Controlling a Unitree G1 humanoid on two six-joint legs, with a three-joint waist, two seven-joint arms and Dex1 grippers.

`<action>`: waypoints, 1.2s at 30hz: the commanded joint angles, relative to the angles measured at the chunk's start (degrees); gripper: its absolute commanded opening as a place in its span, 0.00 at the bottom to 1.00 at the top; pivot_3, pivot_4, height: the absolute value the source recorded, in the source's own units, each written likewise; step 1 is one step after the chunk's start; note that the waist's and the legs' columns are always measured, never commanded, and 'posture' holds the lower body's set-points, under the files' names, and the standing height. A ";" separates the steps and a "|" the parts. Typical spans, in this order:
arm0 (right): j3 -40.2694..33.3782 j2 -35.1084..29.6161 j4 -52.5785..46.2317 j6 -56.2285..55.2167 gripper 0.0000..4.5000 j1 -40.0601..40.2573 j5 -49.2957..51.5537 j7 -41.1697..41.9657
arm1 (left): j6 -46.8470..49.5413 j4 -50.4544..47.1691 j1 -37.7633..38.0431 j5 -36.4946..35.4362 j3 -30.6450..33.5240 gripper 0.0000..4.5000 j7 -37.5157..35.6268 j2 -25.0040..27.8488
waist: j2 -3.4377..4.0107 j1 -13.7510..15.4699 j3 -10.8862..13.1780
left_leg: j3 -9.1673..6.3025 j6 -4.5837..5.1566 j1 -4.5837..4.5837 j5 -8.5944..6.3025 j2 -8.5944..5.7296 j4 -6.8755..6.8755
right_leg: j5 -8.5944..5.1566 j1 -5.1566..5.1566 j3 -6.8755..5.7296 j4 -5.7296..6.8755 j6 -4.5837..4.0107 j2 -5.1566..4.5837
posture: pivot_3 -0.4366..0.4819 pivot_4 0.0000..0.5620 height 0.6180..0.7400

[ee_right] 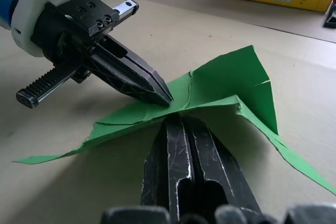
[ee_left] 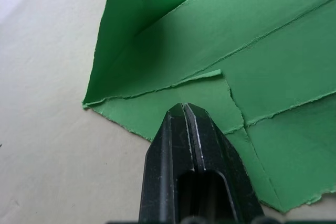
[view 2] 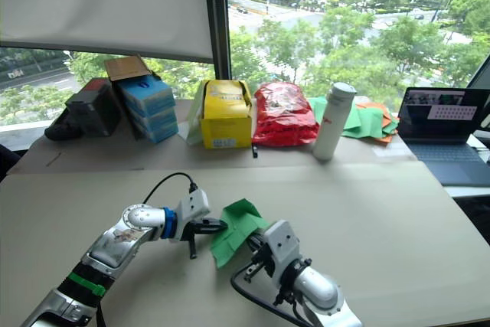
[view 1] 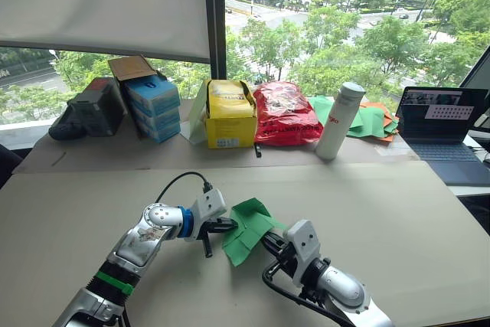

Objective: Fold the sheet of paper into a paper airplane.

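Between both grippers' closed fingers, sheet of paper (view 1: 249,227), tips pressing its edges

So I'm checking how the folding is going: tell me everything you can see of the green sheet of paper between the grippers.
The sheet of paper is thin, bright green and partly folded, with layered flaps, crease lines and ragged edges. It lies on the tan table, one flap lifted into a tent. The left gripper, jaws shut, presses its tip on the paper. The right gripper, jaws also shut, meets its near edge under the raised flap. It is not yet a slim wedge.
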 commanded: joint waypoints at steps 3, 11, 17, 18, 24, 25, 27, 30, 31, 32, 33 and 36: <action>-1.16 -3.69 0.55 3.47 0.00 0.21 -0.49 1.73 | 1.39 1.06 1.09 1.85 -0.32 0.00 0.44 1.23 | 0.00 0.00 0.00 | 0.00 0.01 -0.02 0.00 0.00 0.00 | 0.00 0.00 0.00 0.00 0.00 -0.01 | 0.48 0.27 1.00; -3.99 -8.89 2.31 5.83 0.00 4.78 -1.16 2.27 | 2.22 -0.74 0.24 0.78 0.82 0.00 -0.52 2.90 | -0.01 -0.03 -0.01 | 0.01 0.00 0.09 -0.01 0.04 -0.04 | -0.01 0.05 0.09 0.02 -0.02 0.02 | 0.48 0.27 1.00; -6.12 -3.47 6.95 4.89 0.00 1.87 0.33 -0.58 | 2.92 -1.41 -1.66 -0.11 1.96 0.00 -1.53 3.30 | -0.07 -0.04 -0.04 | 0.02 0.00 0.11 0.00 0.03 -0.01 | -0.01 0.08 0.15 0.02 -0.02 0.02 | 0.48 0.27 1.00; -6.53 -2.28 7.53 4.79 0.00 1.31 0.82 -0.88 | 3.01 -1.50 -1.95 -0.11 2.00 0.00 -1.62 3.30 | -0.07 -0.05 -0.04 | 0.02 -0.01 0.11 0.00 0.03 0.00 | 0.00 0.07 0.16 0.03 -0.02 0.03 | 0.48 0.27 1.00; -5.87 -0.93 9.07 4.11 0.00 1.04 0.61 -0.66 | 4.72 -3.48 -3.59 -0.56 1.71 0.00 -1.88 2.61 | -0.09 -0.08 -0.03 | 0.02 -0.02 0.04 0.01 0.01 0.01 | 0.01 0.03 0.23 0.06 -0.02 0.02 | 0.48 0.27 1.00; -5.90 -0.82 9.19 4.24 0.00 1.15 0.41 -1.10 | 4.92 -3.63 -3.82 -0.66 1.77 0.00 -1.99 2.58 | -0.09 -0.07 -0.03 | 0.02 -0.02 0.04 0.01 0.01 0.02 | 0.01 0.03 0.23 0.06 -0.02 0.02 | 0.48 0.27 1.00; -6.19 -1.14 9.80 3.92 0.00 1.22 -0.15 -1.51 | 5.30 -3.33 -4.84 -0.73 1.86 0.00 -1.98 2.17 | -0.09 -0.06 -0.03 | 0.02 -0.02 0.06 0.01 0.01 0.02 | 0.01 0.04 0.23 0.06 -0.02 0.03 | 0.48 0.27 1.00; -6.73 -1.32 10.10 4.10 0.00 1.01 -0.43 -2.07 | 5.65 -2.91 -6.01 -1.12 2.58 0.00 -1.90 1.78 | -0.10 -0.06 -0.03 | 0.02 -0.03 0.06 0.02 0.01 0.02 | 0.01 0.05 0.23 0.07 -0.02 0.04 | 0.48 0.27 1.00; -6.71 -1.42 10.09 4.02 0.00 1.00 -0.42 -2.01 | 5.76 -2.82 -6.42 -1.39 2.83 0.00 -1.91 1.67 | -0.11 -0.06 -0.03 | 0.02 -0.03 0.06 0.02 0.01 0.02 | 0.01 0.05 0.23 0.07 -0.02 0.04 | 0.48 0.27 1.00; -6.73 -1.59 10.08 3.95 0.00 1.01 -0.37 -1.85 | 5.94 -2.70 -7.04 -1.69 2.97 0.00 -1.96 1.46 | -0.11 -0.06 -0.03 | 0.02 -0.03 0.07 0.02 0.01 0.02 | 0.01 0.06 0.23 0.06 -0.02 0.03 | 0.48 0.27 1.00; -6.54 -1.80 10.03 3.85 0.00 1.03 -0.55 -1.74 | 5.92 -2.50 -7.45 -1.83 2.98 0.00 -1.96 1.35 | -0.11 -0.04 -0.03 | 0.02 -0.03 0.07 0.02 0.01 0.02 | 0.01 0.06 0.23 0.06 -0.02 0.04 | 0.48 0.27 1.00; -5.81 -2.30 9.81 3.27 0.00 1.11 -1.10 -1.48 | 5.38 -1.70 -8.03 -1.48 2.51 0.00 -1.92 0.80 | -0.11 -0.03 -0.03 | 0.02 -0.03 0.06 0.02 0.00 0.03 | 0.01 0.06 0.22 0.06 -0.02 0.04 | 0.48 0.27 1.00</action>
